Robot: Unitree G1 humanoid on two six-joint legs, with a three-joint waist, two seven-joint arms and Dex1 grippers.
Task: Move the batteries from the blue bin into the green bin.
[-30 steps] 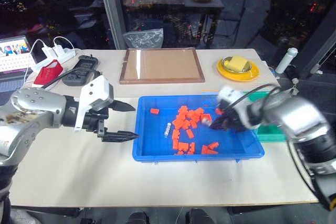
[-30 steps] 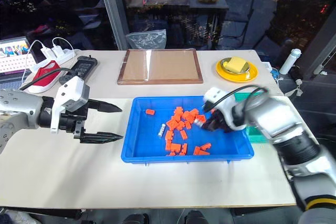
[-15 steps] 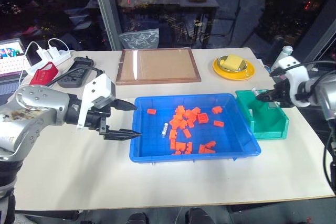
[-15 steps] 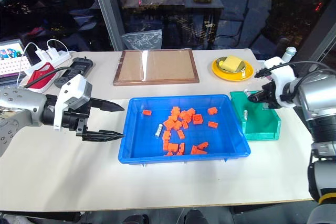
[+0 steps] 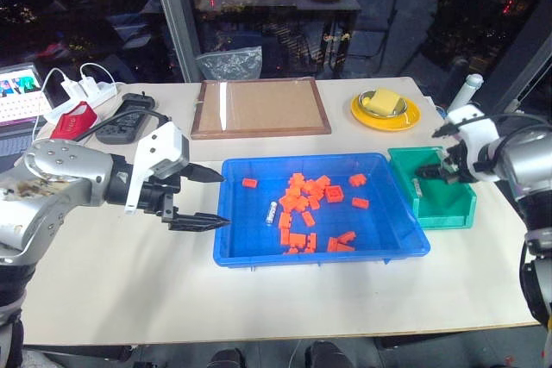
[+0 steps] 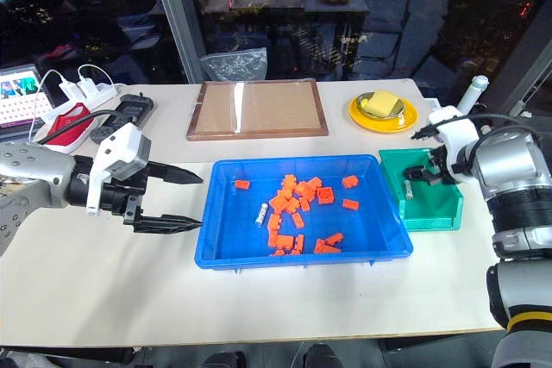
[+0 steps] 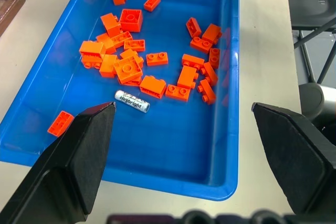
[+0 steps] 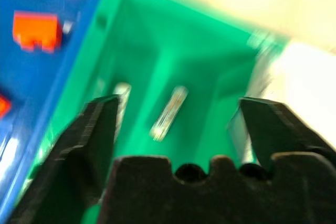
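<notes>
Right gripper [image 8: 176, 124] wide open, empty, over the deep teal-green plastic bin [image 6: 440, 213]; silvery cylindrical batteries [image 8: 169, 113] lie below its fingers. Left gripper [image 5: 203, 198] also wide, empty. One battery [image 7: 132, 101] remains ahead of it in the shallow bright-blue plastic tray [image 5: 250, 252], close beside small orange toy bricks [image 7: 126, 69]. Risk: pinching a brick along with it.

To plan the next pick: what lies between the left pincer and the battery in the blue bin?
In the left wrist view, only the blue bin's near rim and bare floor separate the open left pincer from the battery.
</notes>
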